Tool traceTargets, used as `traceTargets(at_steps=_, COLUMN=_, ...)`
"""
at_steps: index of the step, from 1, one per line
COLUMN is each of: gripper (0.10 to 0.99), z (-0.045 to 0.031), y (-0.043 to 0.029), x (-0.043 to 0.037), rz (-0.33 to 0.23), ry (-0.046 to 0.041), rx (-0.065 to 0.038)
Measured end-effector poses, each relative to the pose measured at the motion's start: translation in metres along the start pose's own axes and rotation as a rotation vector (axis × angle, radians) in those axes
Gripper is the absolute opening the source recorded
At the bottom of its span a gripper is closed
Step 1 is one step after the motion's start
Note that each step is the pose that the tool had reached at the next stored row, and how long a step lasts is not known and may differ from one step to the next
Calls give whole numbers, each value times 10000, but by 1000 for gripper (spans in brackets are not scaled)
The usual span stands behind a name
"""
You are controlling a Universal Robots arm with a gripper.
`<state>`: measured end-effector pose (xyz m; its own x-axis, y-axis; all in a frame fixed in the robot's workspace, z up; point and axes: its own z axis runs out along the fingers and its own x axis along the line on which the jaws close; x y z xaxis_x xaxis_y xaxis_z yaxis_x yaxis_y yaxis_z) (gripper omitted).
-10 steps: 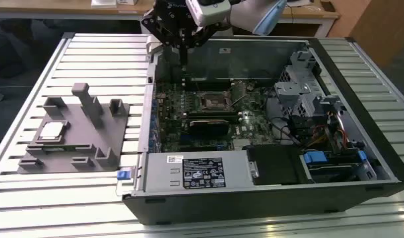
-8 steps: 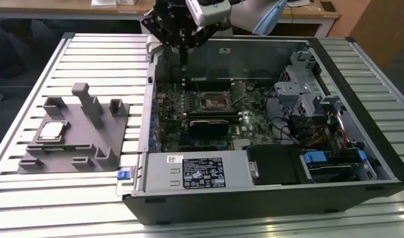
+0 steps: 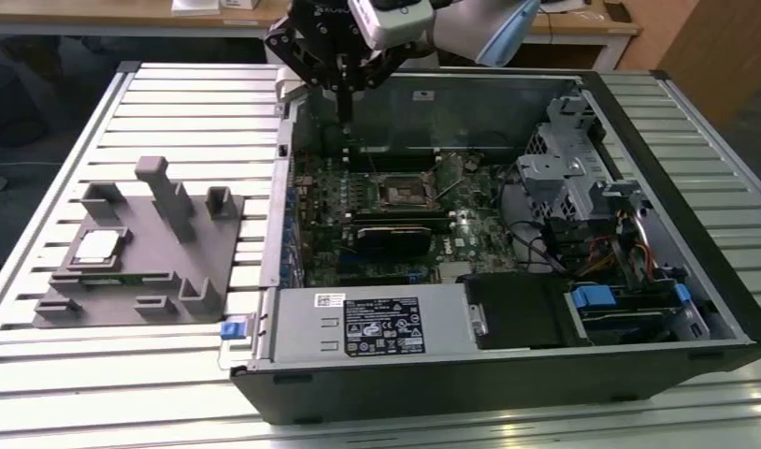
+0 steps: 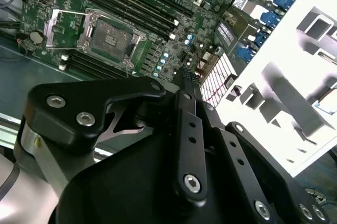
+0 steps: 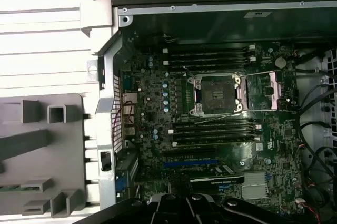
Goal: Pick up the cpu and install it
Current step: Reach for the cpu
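A: How does the pincer (image 3: 344, 105) stand?

B: Pressed together, with nothing between its fingers. In the second wrist view the fingertips (image 4: 187, 79) meet in one dark blade.

A: What lies nearest to it?

B: The motherboard (image 3: 355, 220), straight below it inside the open computer case (image 3: 481, 383). The socket (image 4: 111, 37) sits a little beyond the tips. Its bracket is swung back and its bed is bare, most likely left open so that a chip can drop straight in.

A: And the cpu (image 3: 96, 248)?

B: Well apart from the pincer, past the case wall. It lies flat in a recess of the grey fixture (image 3: 168, 271) on the slatted surface (image 3: 181, 103). The recess probably keeps it square and level for a grasp from above. It has not been picked up.

A: What does each view add?

B: The exterior view gives the cpu's pale top and the gap between it and the pincer. The first wrist view looks square down on the socket, with memory slots on either side. The second wrist view gives the closed tips.
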<state>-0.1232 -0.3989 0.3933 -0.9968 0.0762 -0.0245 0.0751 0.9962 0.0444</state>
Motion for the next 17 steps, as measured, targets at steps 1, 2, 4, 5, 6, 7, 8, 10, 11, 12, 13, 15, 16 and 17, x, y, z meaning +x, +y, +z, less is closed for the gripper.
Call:
traceTargets(at_steps=1, gripper=106, z=0, y=-1, x=7, rz=0, ry=0, rx=0)
traceTargets(at_steps=2, gripper=106, z=0, y=-1, x=13, rz=0, ry=0, rx=0)
traceTargets(at_steps=4, gripper=106, z=-1, y=-2, x=28, rz=-1, ry=1, rx=1)
traceTargets(at_steps=5, gripper=106, z=-2, y=-4, x=57, rz=0, ry=0, rx=1)
traceTargets(at_steps=6, gripper=106, z=-1, y=-5, x=65, rz=-1, ry=0, rx=0)
traceTargets(at_steps=7, gripper=106, z=-2, y=-6, x=73, rz=0, ry=0, rx=0)
traceTargets(at_steps=8, gripper=106, z=-2, y=-6, x=81, rz=-1, ry=0, rx=0)
traceTargets(at_steps=10, gripper=106, z=-2, y=-8, x=98, rz=0, ry=0, rx=1)
traceTargets(at_steps=11, gripper=106, z=-2, y=-8, x=107, rz=0, ry=0, rx=0)
traceTargets(at_steps=12, gripper=106, z=-3, y=-9, x=116, rz=0, ry=0, rx=0)
traceTargets(at_steps=13, gripper=106, z=-3, y=-10, x=125, rz=1, ry=0, rx=1)
traceTargets(at_steps=15, gripper=106, z=-3, y=-11, x=148, rz=0, ry=0, rx=0)
traceTargets(at_steps=16, gripper=106, z=-4, y=-12, x=162, rz=0, ry=0, rx=1)
traceTargets(at_steps=17, gripper=106, z=-4, y=-13, x=176, rz=0, ry=1, rx=1)
